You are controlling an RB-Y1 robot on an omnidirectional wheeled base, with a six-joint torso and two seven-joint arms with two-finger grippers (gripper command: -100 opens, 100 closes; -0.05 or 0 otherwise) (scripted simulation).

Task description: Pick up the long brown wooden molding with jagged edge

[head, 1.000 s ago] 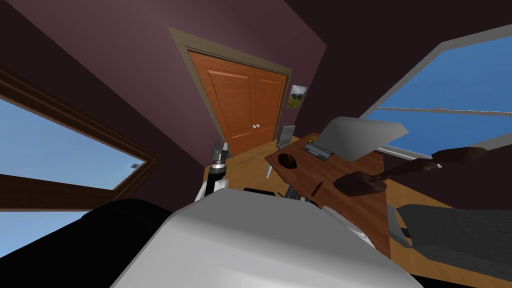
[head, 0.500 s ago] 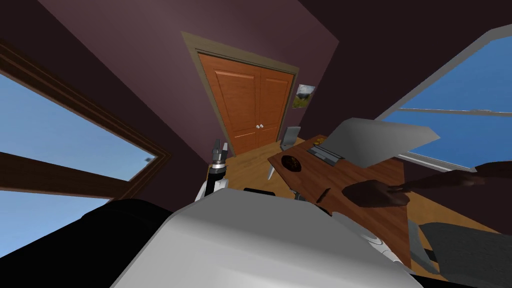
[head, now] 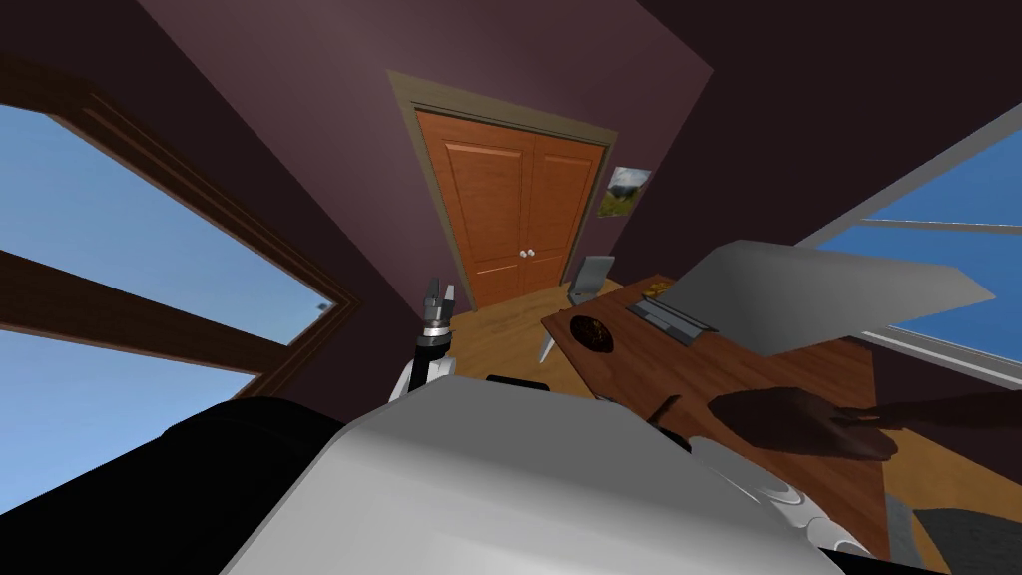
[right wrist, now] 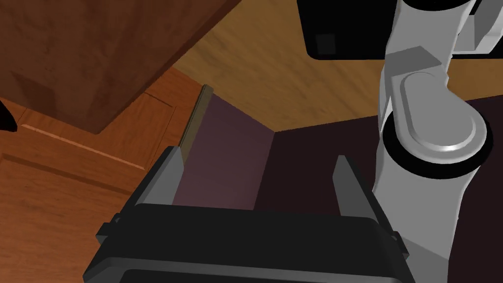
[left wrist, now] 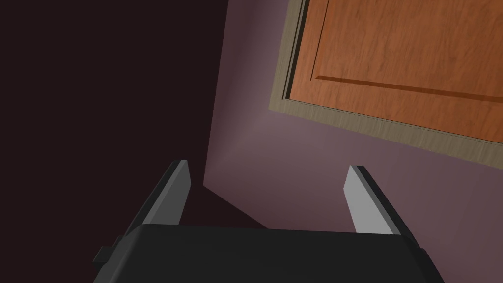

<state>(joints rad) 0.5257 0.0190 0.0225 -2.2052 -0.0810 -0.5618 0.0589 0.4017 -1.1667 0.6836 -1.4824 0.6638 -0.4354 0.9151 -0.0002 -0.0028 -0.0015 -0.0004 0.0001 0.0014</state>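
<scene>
A thin dark brown strip (head: 664, 409) lies on the brown desk (head: 699, 364) near its front edge, to my right; its edge is too small to read. Beside it sits a larger dark brown oval thing (head: 798, 421) with a long stem running off to the right. My left gripper (head: 437, 297) is raised upright in front of the orange double door (head: 519, 220), well left of the desk, and open (left wrist: 267, 191) with nothing between its fingers. My right gripper (right wrist: 260, 182) is open too and holds nothing, low beside a corner of the desk (right wrist: 98, 54).
On the desk stand an open grey laptop (head: 778, 294) and a dark round dish (head: 589, 331). A grey chair (head: 594, 275) stands at its far end. Large windows flank the room. A black bulky shape (head: 150, 489) lies at my lower left. My left arm (right wrist: 432, 123) passes near the right gripper.
My head view has swung left, so door and desk slid rightward in the picture and the desk looms larger. The left gripper kept its place and stayed open.
</scene>
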